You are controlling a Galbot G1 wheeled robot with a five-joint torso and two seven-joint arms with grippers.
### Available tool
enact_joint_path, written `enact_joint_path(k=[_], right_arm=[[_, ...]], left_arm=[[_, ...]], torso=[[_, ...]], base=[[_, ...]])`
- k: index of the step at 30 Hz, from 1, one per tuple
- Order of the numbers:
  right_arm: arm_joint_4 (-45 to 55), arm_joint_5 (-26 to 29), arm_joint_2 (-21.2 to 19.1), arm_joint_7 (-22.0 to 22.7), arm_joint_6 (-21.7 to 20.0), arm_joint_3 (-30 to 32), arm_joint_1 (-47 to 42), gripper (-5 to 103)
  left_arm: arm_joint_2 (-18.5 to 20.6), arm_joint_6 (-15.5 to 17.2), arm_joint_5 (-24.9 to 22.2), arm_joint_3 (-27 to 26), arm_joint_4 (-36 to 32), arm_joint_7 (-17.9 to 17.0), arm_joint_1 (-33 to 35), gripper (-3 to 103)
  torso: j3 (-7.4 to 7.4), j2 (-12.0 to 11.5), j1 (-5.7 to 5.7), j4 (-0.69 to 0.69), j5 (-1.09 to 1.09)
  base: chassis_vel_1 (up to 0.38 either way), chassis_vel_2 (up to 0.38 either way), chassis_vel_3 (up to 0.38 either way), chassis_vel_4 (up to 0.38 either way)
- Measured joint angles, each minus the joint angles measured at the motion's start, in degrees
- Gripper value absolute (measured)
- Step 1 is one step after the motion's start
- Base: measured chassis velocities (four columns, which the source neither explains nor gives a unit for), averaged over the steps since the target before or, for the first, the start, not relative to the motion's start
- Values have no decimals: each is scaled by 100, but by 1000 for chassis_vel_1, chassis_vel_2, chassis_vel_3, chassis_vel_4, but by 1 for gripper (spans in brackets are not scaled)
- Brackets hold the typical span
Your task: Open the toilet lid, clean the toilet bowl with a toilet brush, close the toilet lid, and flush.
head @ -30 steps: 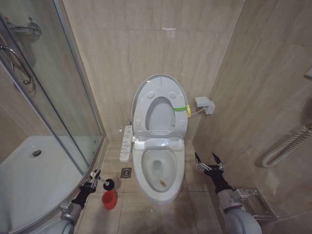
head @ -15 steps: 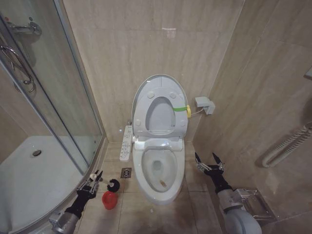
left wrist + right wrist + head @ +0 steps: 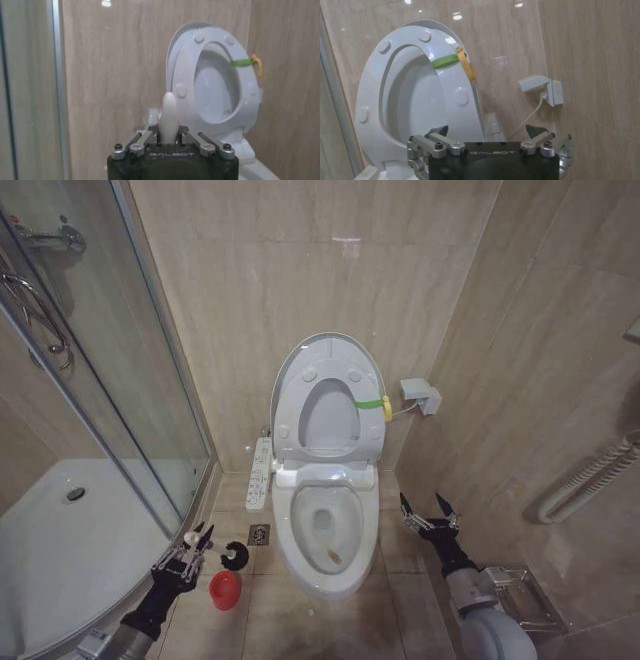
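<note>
Now that my left gripper (image 3: 190, 548) has lifted the toilet brush (image 3: 222, 553) out of its red holder (image 3: 225, 590), I read the scrubbing stage as not yet begun: a second ago the dark head sat just above the cup, and now it hangs clear of it, carried toward the bowl side of the gripper. The jaws are clamped on the thin pale handle, whose rounded tip pokes up between the fingers in the left wrist view. The holder stands on the floor tiles just below and slightly bowl-side of the gripper. The toilet lid (image 3: 330, 348) is already raised against the wall, a smooth glossy white oval, with the ring seat (image 3: 330, 415) folded up against it, marked by its yellow-green band (image 3: 372, 403). The toilet bowl (image 3: 325, 530), hard white ceramic in a long oval, lies well beyond the brush head, a brownish stain low inside it. My right gripper (image 3: 428, 509) waits on the far side of the bowl, fingers spread wide and holding nothing, unchanged over the last second.
</note>
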Motion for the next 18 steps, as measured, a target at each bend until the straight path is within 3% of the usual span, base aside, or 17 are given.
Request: enact_joint_path(k=[7,11,18], right_arm=[[0,0,0,0,0,0,0,100],[0,0,0,0,0,0,0,100],[0,0,0,0,0,0,0,100]], left_arm=[[144,-125,-299,0,-123,285,-167,22],[286,-375,-639,124,36,857,-487,22],[400,-401,-861,273,332,904,-928,22]], torso=[[0,0,0,0,0],[0,0,0,0,-1],[1,0,0,1,-1]], base=[[0,0,0,0],[0,0,0,0],[0,0,0,0]])
